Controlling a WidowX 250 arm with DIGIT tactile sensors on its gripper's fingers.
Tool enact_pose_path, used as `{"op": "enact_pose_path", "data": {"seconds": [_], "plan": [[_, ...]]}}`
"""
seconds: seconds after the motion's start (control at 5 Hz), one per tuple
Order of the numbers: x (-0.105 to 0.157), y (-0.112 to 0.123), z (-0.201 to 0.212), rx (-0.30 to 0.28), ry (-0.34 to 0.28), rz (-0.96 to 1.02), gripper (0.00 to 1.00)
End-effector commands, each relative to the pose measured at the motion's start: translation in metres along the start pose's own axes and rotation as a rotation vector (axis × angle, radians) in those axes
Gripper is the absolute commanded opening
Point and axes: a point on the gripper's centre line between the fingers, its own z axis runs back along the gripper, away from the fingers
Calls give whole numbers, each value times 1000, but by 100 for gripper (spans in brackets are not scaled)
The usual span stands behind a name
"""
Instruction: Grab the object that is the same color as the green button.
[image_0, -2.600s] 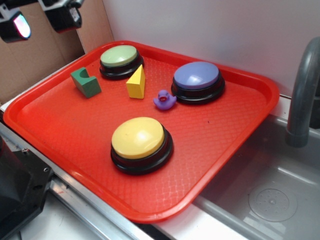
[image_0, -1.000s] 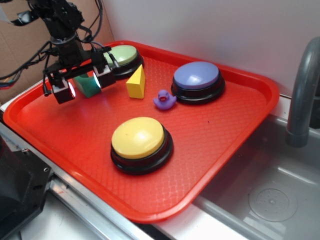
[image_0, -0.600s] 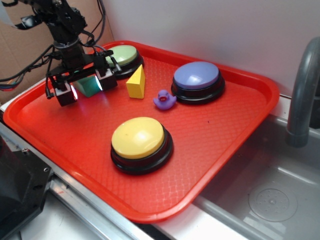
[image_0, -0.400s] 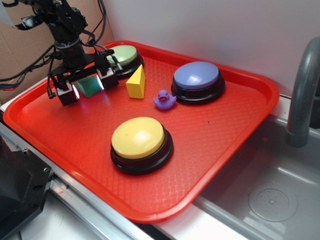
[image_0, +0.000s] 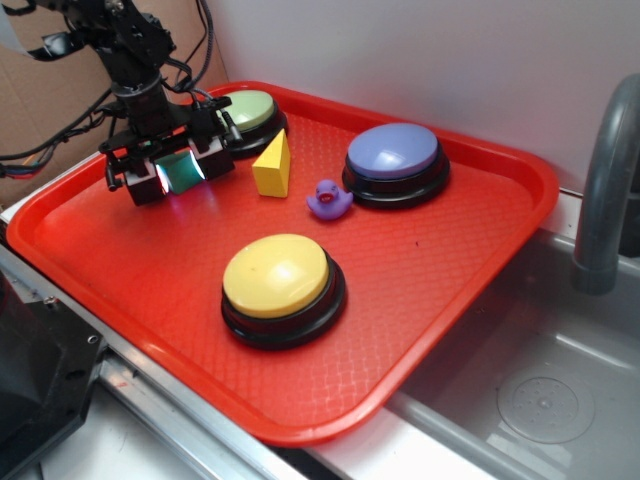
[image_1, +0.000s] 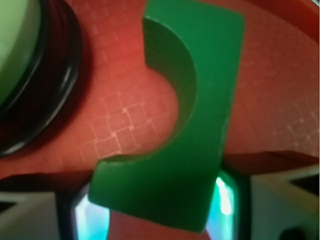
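Exterior view: black gripper down on red plastic tray, jaws spread either side of small dark green notched block, just beside pale green dome button. Straddle suits pinch across flat faces. Wrist view: block fills gap; contact not confirmed, jaws look unclosed. Yellow wedge near, untouched.

Red tray holds yellow wedge, purple duck, blue-purple button far right, yellow button near centre. Grey sink and faucet pipe at right.
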Motion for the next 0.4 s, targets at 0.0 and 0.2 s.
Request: {"op": "enact_pose_path", "data": {"seconds": [0.0, 0.2], "plan": [[-3, -4, 30, -51, -14, -106, 0], [-22, -9, 61, -91, -5, -233, 0]]}}
